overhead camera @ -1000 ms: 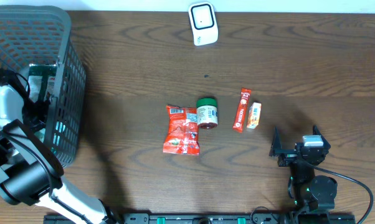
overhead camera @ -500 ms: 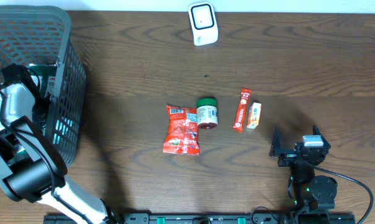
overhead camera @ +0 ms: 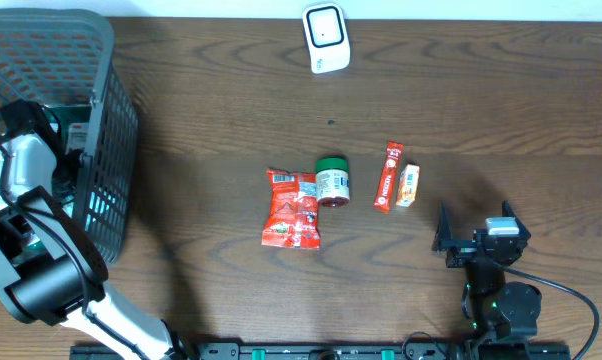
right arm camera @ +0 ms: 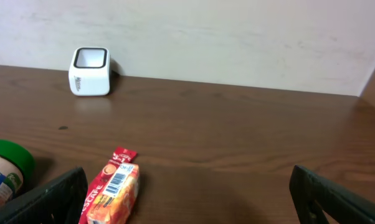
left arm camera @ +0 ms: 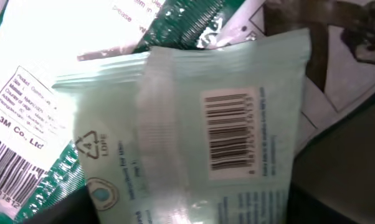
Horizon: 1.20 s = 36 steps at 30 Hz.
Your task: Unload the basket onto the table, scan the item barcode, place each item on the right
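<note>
In the basket at the table's left edge, the left arm reaches down among the contents; from overhead the arm and gripper body hide the left fingers and whatever lies under them. The left wrist camera fills that gap: a pale green packet lies close beneath the lens, barcode face up, overlapping a white-and-green 3M package that carries its own barcode at the left edge. Whether the left jaws are spread or closing on the packet cannot be told from either view.

The white scanner stands at the far edge of the table, well apart from the basket; a red pouch, a green-lidded jar, a red stick sachet and a small orange box lie grouped mid-table.

The right gripper sits near the front right, fingers spread wide with nothing between them; its wrist camera looks low across the table and shows a barcode on the orange box — invisible from above.
</note>
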Tool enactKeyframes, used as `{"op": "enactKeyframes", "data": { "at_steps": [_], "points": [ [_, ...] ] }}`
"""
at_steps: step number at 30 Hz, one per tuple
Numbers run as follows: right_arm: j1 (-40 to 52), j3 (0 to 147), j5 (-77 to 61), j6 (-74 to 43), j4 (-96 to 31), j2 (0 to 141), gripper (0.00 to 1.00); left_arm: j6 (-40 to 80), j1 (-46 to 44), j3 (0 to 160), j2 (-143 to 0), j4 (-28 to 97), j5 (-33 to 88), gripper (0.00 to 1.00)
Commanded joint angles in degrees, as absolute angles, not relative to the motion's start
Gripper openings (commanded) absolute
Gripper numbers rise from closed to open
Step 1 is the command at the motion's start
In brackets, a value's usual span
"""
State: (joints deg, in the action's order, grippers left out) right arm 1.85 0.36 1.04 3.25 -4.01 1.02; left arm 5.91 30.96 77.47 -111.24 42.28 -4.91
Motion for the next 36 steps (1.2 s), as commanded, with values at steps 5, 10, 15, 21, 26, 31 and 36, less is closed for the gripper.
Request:
{"op": "enactKeyframes", "data": {
  "at_steps": [5,10,15,21,26,31,36],
  "points": [
    [1.8,0.3,1.0,3.7,-4.2,0.8,0.99,5.6,30.9,76.1,-112.4,42.1,-7.1,0.68],
    [1.8,0.3,1.0,3.7,-4.2,0.8,0.99,6.5,30.9,74.7,-113.5,41.6,-10.7,0.71],
    [1.8,0.3,1.0,3.7,-4.2,0.8,0.99,8.2,30.9,74.1,-115.8,41.5,-14.2,0.78],
    [1.8,0.3,1.0,3.7,-4.2,0.8,0.99,8.2,30.9,74.1,-116.5,40.0,-14.2,0.58],
    [1.8,0.3,1.0,3.7,-4.2,0.8,0.99,8.2,31.0,74.7,-116.4,39.9,-13.9,0.25],
    [1.8,0.3,1.0,3.7,-4.2,0.8,0.99,8.2,31.0,77.7,-113.8,42.7,-13.8,0.08],
    [1.8,0.3,1.0,3.7,-4.2,0.8,0.99,9.1,30.9,79.2,-105.3,43.0,-12.5,0.07]
  ]
}}
